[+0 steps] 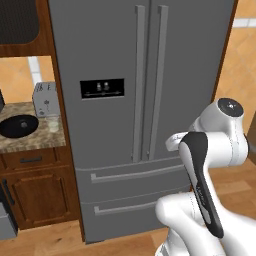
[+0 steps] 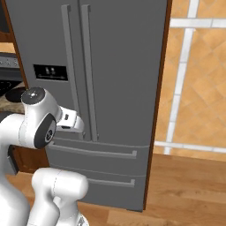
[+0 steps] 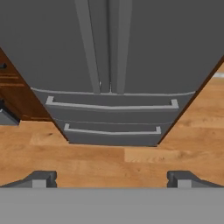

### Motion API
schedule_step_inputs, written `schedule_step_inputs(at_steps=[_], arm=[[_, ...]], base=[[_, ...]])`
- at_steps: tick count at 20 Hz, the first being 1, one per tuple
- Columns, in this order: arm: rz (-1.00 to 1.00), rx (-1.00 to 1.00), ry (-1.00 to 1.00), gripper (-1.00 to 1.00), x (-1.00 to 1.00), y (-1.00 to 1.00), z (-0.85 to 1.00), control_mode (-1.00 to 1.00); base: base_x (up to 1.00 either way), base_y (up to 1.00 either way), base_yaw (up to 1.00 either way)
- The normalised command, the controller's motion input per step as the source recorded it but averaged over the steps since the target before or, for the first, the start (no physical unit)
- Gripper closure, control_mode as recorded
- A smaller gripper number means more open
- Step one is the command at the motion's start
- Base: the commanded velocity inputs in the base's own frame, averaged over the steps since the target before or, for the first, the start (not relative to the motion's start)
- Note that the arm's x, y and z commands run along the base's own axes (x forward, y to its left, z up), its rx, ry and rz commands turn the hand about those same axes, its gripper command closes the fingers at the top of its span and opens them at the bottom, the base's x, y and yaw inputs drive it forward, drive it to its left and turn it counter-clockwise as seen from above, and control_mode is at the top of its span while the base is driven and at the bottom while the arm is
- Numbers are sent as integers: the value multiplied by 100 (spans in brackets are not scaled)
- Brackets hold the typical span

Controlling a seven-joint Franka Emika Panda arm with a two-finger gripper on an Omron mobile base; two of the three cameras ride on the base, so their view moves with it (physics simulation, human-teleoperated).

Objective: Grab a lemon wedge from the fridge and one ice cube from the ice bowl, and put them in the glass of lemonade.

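Note:
The grey steel fridge (image 1: 140,100) stands straight ahead with both doors and both drawers shut, so the lemon wedge is hidden. Its long handles (image 3: 103,48) run down the middle of the hand view, above the two drawers (image 3: 111,116). My gripper (image 3: 111,179) is open and empty, held some way in front of the fridge at about lower-door height. The ice bowl (image 1: 19,125), a shallow black dish, sits on the counter to the left. I cannot make out an ice cube in it. A small pale glass of lemonade (image 1: 53,121) stands just right of the dish.
A grey toaster (image 1: 45,99) stands behind the dish on the stone counter (image 1: 35,139), above wooden cabinets (image 1: 37,192). Wooden floor (image 2: 190,185) lies open to the fridge's right. My own arm (image 1: 205,170) rises in the foreground.

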Motion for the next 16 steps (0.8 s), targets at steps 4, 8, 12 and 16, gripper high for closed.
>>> schedule_step_inputs(at_steps=[4,8,12,16], arm=[[0,0,-1,-100,7,-1,0,-100],[1,0,-27,-100,54,-9,0,-100],[0,0,-33,-100,65,-19,1,-100],[0,4,-17,-100,44,-6,35,-100]], base=[[0,0,0],[0,0,0],[0,0,0],[0,0,0]])
